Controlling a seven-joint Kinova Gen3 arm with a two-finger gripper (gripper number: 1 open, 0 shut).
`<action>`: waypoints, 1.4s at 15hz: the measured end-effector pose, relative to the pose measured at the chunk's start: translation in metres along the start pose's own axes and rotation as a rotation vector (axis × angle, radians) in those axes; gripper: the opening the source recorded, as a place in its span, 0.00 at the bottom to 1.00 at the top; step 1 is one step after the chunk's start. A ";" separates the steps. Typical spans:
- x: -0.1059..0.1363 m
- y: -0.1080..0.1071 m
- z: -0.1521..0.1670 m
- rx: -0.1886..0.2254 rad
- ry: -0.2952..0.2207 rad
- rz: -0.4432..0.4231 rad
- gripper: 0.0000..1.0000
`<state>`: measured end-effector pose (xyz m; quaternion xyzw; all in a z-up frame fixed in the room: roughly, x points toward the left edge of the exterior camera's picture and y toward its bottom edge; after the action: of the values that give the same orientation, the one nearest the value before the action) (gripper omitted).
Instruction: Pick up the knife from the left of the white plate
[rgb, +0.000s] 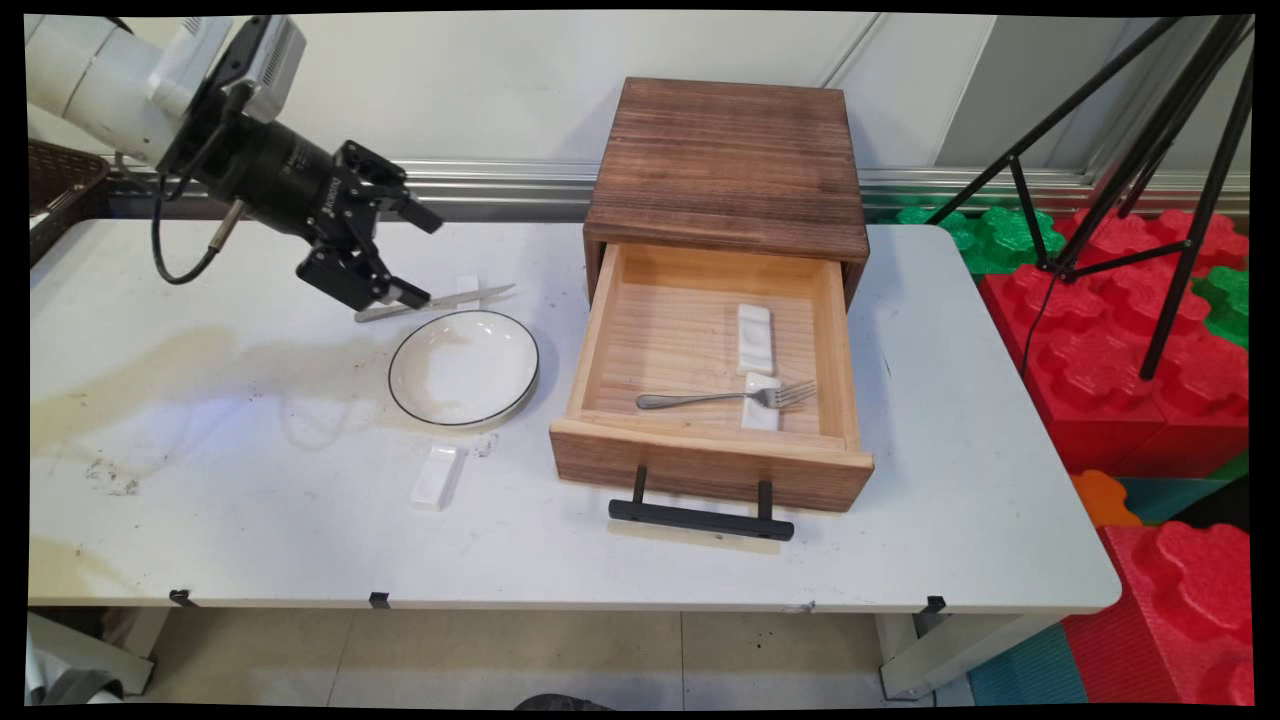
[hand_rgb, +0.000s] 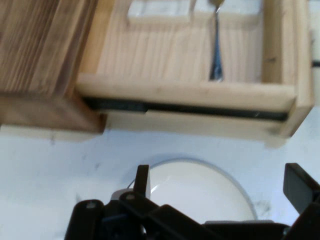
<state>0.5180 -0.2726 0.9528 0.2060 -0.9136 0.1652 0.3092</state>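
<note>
My gripper (rgb: 408, 255) hung with its fingers spread wide and holding nothing, well above the knife (rgb: 436, 302), whose blade was propped on a small white rest (rgb: 467, 288). To its right sat the plate (rgb: 464, 368); further right, the fork (rgb: 727, 397) lay in the open drawer (rgb: 712, 470), its tines on another rest.

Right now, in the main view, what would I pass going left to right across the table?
Gripper → plate → open wooden drawer with a fork inside.
</note>
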 end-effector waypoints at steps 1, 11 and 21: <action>-0.006 -0.004 0.000 0.010 -0.017 -0.005 1.00; -0.073 -0.045 0.000 0.094 -0.189 -0.032 1.00; -0.121 -0.071 0.008 0.126 -0.292 -0.022 1.00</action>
<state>0.6353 -0.3040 0.8825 0.2566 -0.9344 0.1871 0.1615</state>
